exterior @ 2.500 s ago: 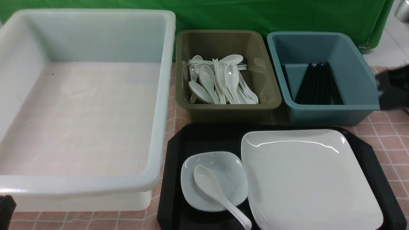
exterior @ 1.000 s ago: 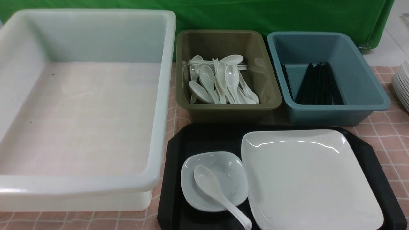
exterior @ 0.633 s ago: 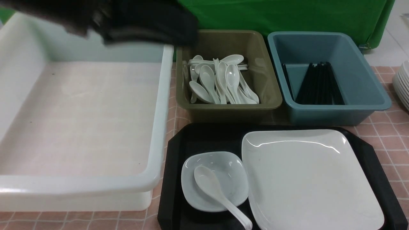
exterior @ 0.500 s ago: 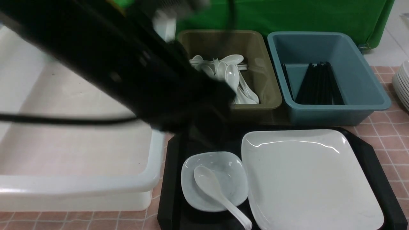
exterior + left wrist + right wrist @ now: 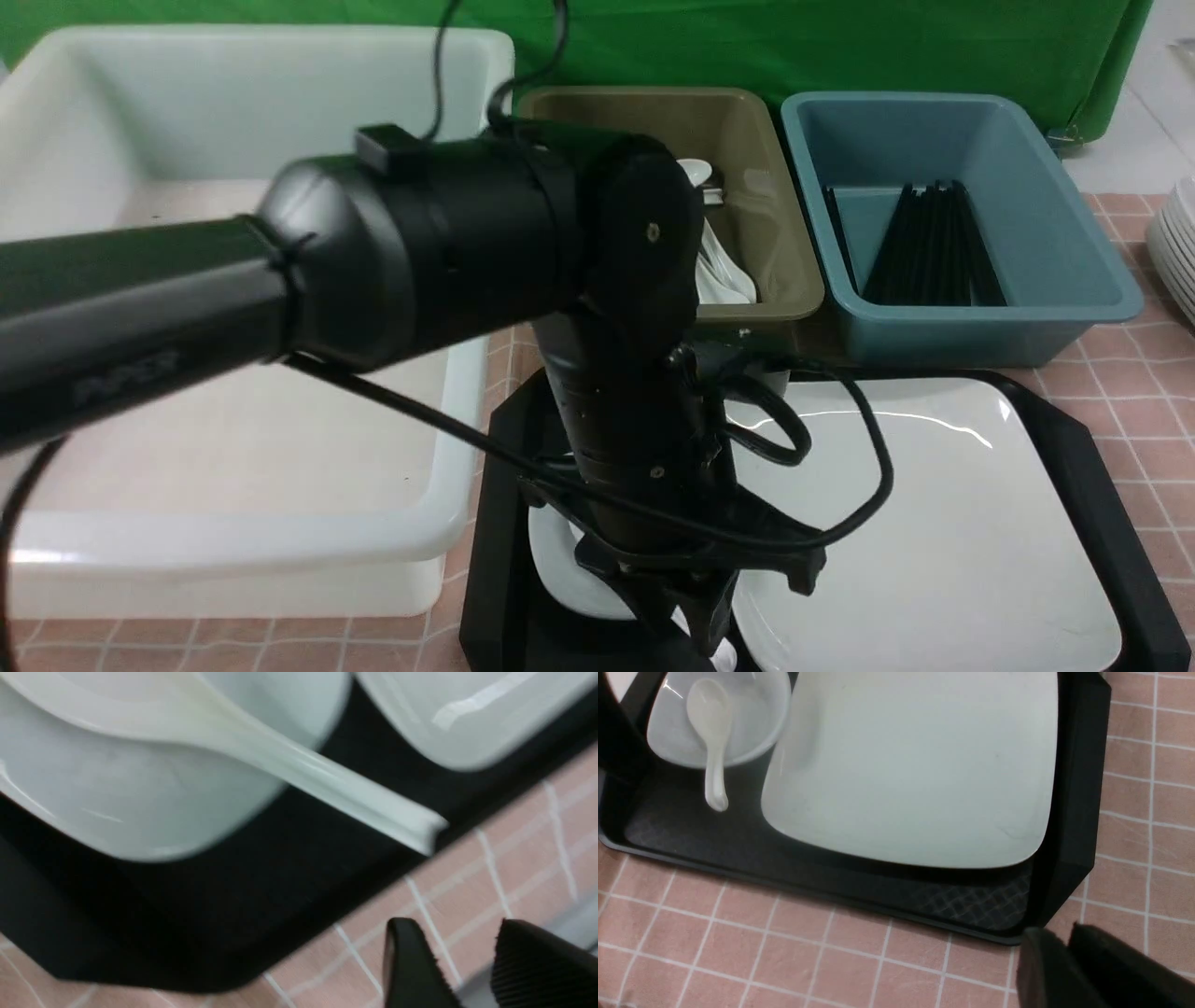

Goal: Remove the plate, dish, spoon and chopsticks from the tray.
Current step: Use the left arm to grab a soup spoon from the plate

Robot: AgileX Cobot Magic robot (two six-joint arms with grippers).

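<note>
From the front you see the left gripper (image 5: 695, 635) low over the dish (image 5: 551, 560) on the tray (image 5: 1083, 467), beside the plate (image 5: 952, 523); its wrist view shows jaws slightly apart, empty, near the spoon (image 5: 327, 779); the right wrist view shows the right gripper (image 5: 1066, 961) partly open, empty.

Your left arm (image 5: 607, 280) crowds the left half of the tray (image 5: 1092, 467) by the table's near edge, covering the dish (image 5: 549, 551) and spoon (image 5: 710, 723). The plate (image 5: 980, 523) beside it lies open from above. A white tub (image 5: 233, 551) fills the left side; an olive bin (image 5: 775, 243) and a blue bin (image 5: 980, 336) line the far edge.
</note>
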